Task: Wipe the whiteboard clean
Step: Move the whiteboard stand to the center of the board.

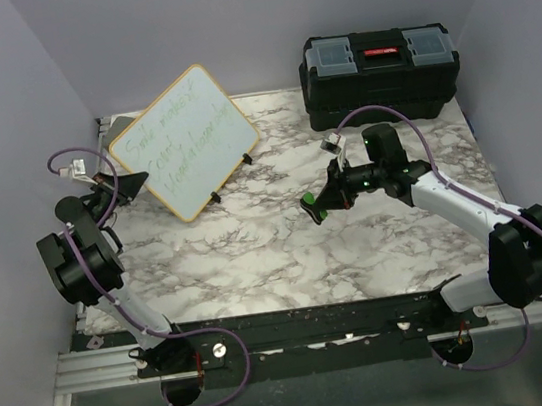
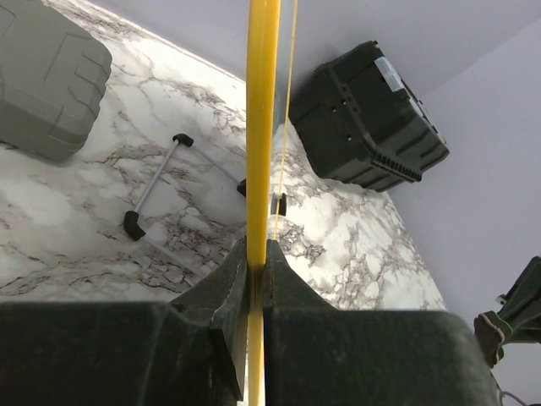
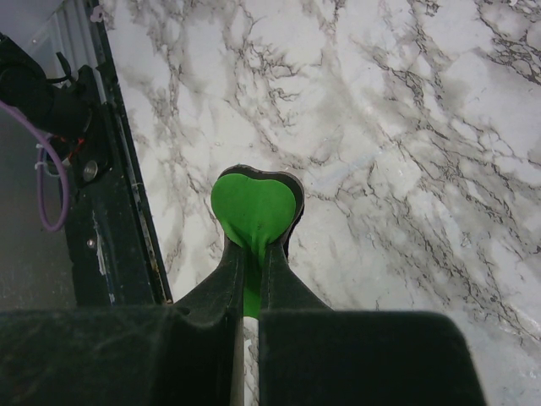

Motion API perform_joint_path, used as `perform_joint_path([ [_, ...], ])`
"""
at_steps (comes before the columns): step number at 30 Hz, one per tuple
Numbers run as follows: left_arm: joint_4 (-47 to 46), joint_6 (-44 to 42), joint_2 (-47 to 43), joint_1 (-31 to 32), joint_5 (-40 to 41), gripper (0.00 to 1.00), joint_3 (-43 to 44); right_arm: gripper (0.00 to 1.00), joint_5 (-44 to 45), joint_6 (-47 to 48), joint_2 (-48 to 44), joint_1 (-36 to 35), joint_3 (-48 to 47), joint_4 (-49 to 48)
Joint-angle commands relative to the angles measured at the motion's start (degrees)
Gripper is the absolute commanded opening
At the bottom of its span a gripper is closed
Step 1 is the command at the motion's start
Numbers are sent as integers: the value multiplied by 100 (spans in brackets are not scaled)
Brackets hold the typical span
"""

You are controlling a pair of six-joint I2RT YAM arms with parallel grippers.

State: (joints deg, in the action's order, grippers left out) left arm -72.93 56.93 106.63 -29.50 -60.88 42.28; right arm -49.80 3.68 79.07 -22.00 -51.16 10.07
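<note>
The whiteboard (image 1: 185, 141) stands tilted on black feet at the back left, with green writing on its face. My left gripper (image 1: 119, 187) is shut on its left edge; in the left wrist view the yellow-wood frame (image 2: 262, 127) runs edge-on between the jaws. My right gripper (image 1: 324, 203) hovers over the table's middle, shut on a green heart-shaped eraser (image 3: 254, 210) with a dark underside. In the top view the eraser (image 1: 312, 208) is well to the right of the board, apart from it.
A black toolbox (image 1: 380, 73) sits at the back right and shows in the left wrist view (image 2: 368, 118). A grey rounded case (image 2: 46, 76) lies behind the board. The marble table (image 1: 288, 251) ends at a black rail (image 3: 118, 211) in front.
</note>
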Motion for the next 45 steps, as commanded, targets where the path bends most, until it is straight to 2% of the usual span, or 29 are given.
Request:
perform_joint_path([
  [1,405,-153,-278,32,-117,0,-149,2,-33,71,-145,34,-10,-86],
  [10,753,-362,-460,58,-97,0,-224,2,-50,71,-53,37,-39,-84],
  [20,1784,-1095,-856,129,94,0,-267,3,81,221,279,30,-277,-101],
  [30,2391,-1472,-1003,184,77,0,-229,2,158,344,239,29,-204,-202],
  [37,3084,-1922,-1236,284,69,0,-169,2,22,374,864,16,-709,-225],
  [45,4122,-2429,-1197,432,14,0,108,3,160,74,1929,-107,-1845,-581],
])
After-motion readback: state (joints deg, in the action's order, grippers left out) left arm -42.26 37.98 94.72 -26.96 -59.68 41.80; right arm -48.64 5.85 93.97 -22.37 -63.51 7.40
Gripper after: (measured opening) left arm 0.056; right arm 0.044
